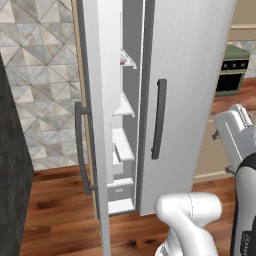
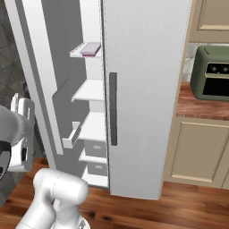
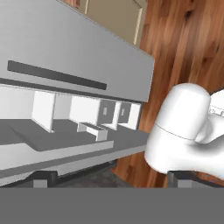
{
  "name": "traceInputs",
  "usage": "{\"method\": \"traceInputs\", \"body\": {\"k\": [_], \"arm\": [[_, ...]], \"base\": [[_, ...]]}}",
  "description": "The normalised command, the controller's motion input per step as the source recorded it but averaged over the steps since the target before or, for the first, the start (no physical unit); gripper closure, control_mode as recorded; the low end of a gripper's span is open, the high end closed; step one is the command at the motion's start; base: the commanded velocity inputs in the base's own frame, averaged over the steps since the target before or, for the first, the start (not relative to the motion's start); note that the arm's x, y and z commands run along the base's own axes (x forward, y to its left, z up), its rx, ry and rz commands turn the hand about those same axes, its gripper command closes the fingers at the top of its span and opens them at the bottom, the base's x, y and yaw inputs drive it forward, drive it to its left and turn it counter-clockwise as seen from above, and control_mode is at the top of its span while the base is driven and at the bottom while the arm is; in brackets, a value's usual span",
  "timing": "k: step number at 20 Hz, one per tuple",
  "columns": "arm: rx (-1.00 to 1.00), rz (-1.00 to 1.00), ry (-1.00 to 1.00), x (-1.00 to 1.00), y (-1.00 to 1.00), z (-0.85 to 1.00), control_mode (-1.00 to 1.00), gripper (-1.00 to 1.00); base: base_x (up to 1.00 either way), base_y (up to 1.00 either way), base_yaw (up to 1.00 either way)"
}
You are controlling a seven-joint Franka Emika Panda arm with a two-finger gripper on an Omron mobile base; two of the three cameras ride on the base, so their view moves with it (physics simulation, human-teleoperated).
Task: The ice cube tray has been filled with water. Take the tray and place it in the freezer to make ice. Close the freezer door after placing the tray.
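While ice cube tray (image 2: 91,48) rests on freezer (image 2: 91,89) shelf, gripper (image 3: 113,179) fingers apart, well clear.

- No text, labels, brands or nos. reading clearly anywhere.
- Faint marks showing on the arm's dark link (image 1: 245,240), too blurred to read.
- Oven panel (image 2: 218,69) markings too small to be reading.
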Motion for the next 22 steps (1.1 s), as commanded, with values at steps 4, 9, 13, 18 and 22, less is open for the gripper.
{"method": "traceInputs", "body": {"k": [4,9,13,18,22], "arm": [[-0.13,0.00,-0.11,-0.38,0.61,0.00,-1.00,-1.00],[-0.14,0.00,-0.02,-0.06,0.74,0.00,-1.00,-1.00],[-0.14,0.02,0.10,0.00,0.68,0.00,-1.00,-1.00],[-0.20,0.06,0.07,0.00,0.46,0.00,-1.00,-1.00],[-0.21,0.09,0.05,0.00,0.37,-0.05,-1.00,-1.00]], "base": [[0.00,0.00,0.00],[0.00,0.00,0.00],[0.00,0.00,0.00],[0.00,0.00,0.00],[0.00,0.00,0.00]]}}
